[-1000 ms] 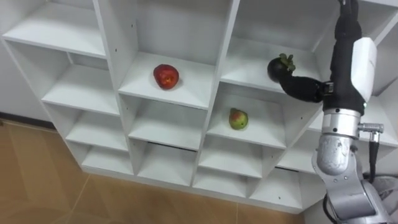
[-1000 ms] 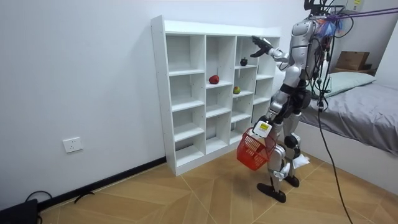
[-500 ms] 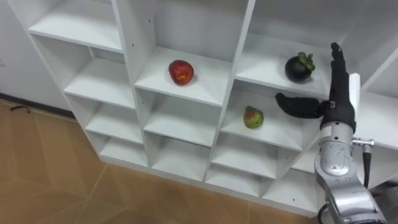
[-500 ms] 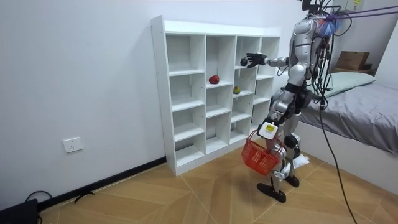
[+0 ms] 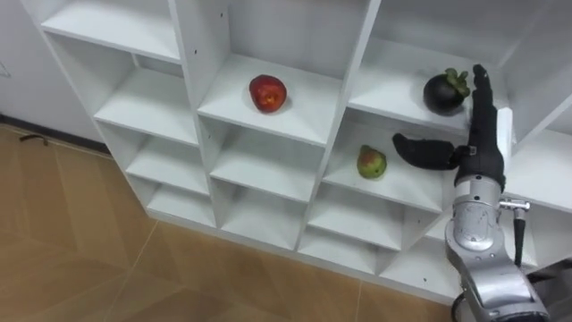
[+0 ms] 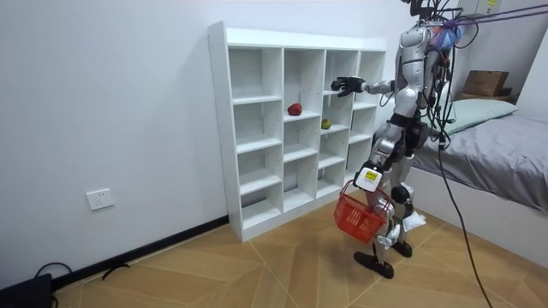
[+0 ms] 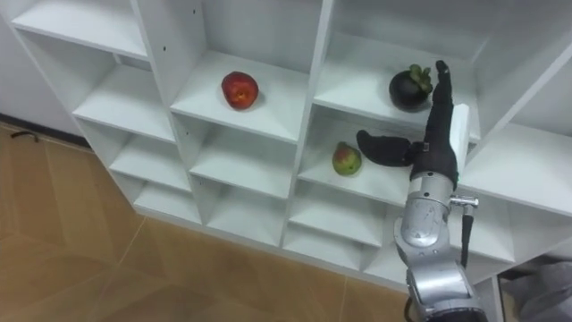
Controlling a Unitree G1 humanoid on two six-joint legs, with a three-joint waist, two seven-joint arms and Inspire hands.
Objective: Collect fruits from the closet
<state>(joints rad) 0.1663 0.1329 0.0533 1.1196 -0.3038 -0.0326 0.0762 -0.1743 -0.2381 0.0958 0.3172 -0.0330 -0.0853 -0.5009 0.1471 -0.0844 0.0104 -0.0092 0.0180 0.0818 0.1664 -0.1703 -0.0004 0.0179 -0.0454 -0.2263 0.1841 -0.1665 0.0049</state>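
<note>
As the robot stood at the shelf unit (image 6: 219,128), its right hand (image 5: 480,156) was spread open just beside the mangosteen (image 5: 444,89). An apple (image 5: 267,92) and a pear (image 5: 371,162) lay in neighbouring compartments; the left hand (image 6: 368,179) gripped a red basket (image 6: 358,216).

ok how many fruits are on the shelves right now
3: a red apple in one cubby, a dark purple mangosteen in the next column right, and a green-red pear just below that. The red wire basket is too small to check inside.

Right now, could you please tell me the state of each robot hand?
Left robot hand: shut on the red mesh basket.
Right robot hand: open, holding nothing.
</note>
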